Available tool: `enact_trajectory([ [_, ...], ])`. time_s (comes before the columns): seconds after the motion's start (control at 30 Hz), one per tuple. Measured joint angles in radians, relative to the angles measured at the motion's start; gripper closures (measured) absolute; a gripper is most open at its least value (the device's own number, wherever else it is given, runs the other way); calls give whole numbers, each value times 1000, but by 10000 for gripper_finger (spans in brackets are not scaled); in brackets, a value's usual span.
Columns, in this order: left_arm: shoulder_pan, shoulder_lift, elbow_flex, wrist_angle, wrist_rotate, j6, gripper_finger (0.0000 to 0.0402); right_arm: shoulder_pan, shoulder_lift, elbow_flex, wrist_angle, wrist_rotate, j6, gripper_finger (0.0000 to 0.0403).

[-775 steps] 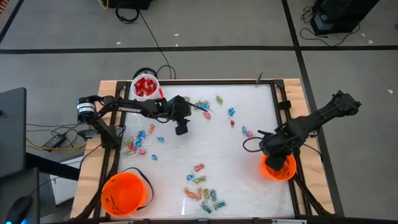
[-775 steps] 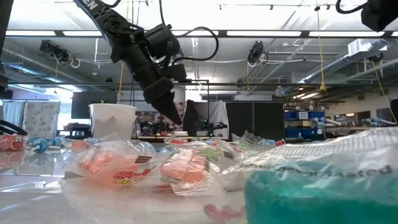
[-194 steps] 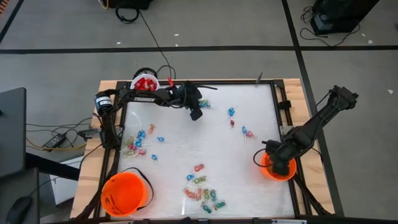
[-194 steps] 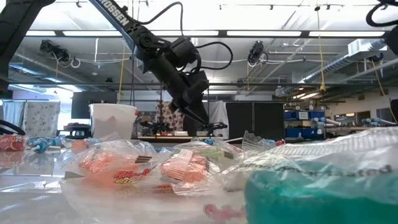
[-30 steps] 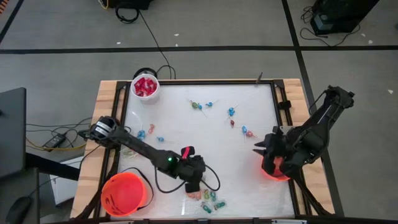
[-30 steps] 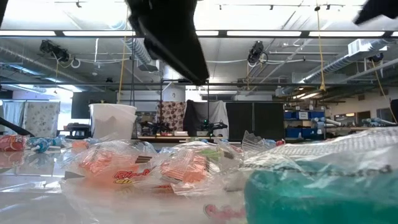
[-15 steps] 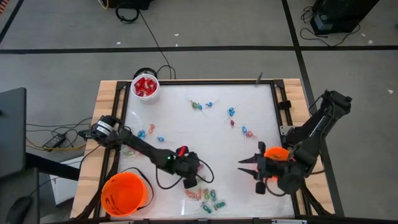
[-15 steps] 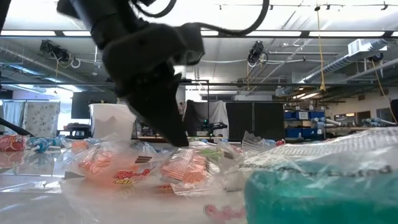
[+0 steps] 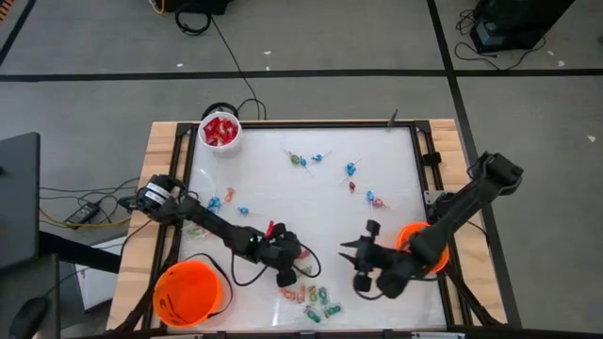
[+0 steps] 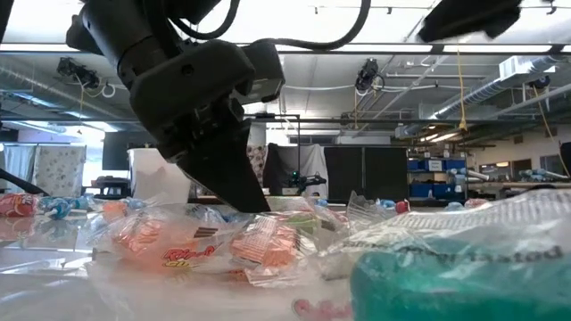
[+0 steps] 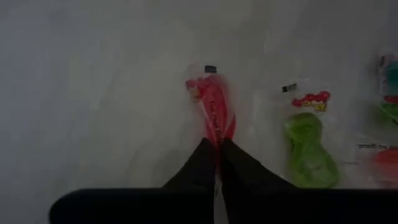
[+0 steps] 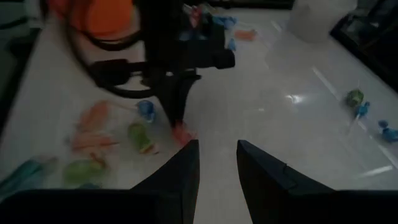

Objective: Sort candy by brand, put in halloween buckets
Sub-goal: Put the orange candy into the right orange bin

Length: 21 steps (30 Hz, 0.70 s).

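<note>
My left gripper (image 9: pixel 285 280) is down on the table at the edge of a pile of wrapped candy (image 9: pixel 313 298), shut on a red wrapped candy (image 11: pixel 214 109). My right gripper (image 9: pixel 352 264) hangs open to the right of it, pointing at the left gripper (image 12: pixel 177 118). One orange bucket (image 9: pixel 188 293) stands at the near left. The other orange bucket (image 9: pixel 411 235) is half hidden under my right arm. A white pail (image 9: pixel 220 132) with red candy stands at the far left corner. My left gripper pinches the near end of the red candy's wrapper (image 11: pixel 217 138) between its two fingertips. The fingers (image 11: pixel 239 165) slant down and lie along the candy. The rest of the candy lies flat on the table, stretching away from the fingers.
A green candy (image 11: pixel 308 146) lies right beside the held one, with pink and orange pieces (image 10: pixel 259 241) close by. Lollipops are scattered at the far middle (image 9: pixel 303 159), toward the right (image 9: pixel 373 199) and at the left (image 9: pixel 226 202). A raised frame (image 9: pixel 429 160) borders the table.
My left gripper has sunk onto the table at the candy pile. My right gripper has swung away from the right orange bucket toward the table's left and near edge, coming closer to the left gripper, its fingers still apart.
</note>
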Motion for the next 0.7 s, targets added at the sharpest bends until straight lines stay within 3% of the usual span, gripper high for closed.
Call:
enact_trajectory([
  [0.37, 4, -57, -3, 111, -105, 181, 390, -153, 64, -37, 81, -210, -9, 284],
  [0.47, -2, -59, -2, 226, -108, 303, 390, -179, 52, -81, 177, -216, -64, 284],
  [0.7, -4, -61, -2, 301, -141, 447, 391, -258, 50, -160, 456, -419, -162, 284],
])
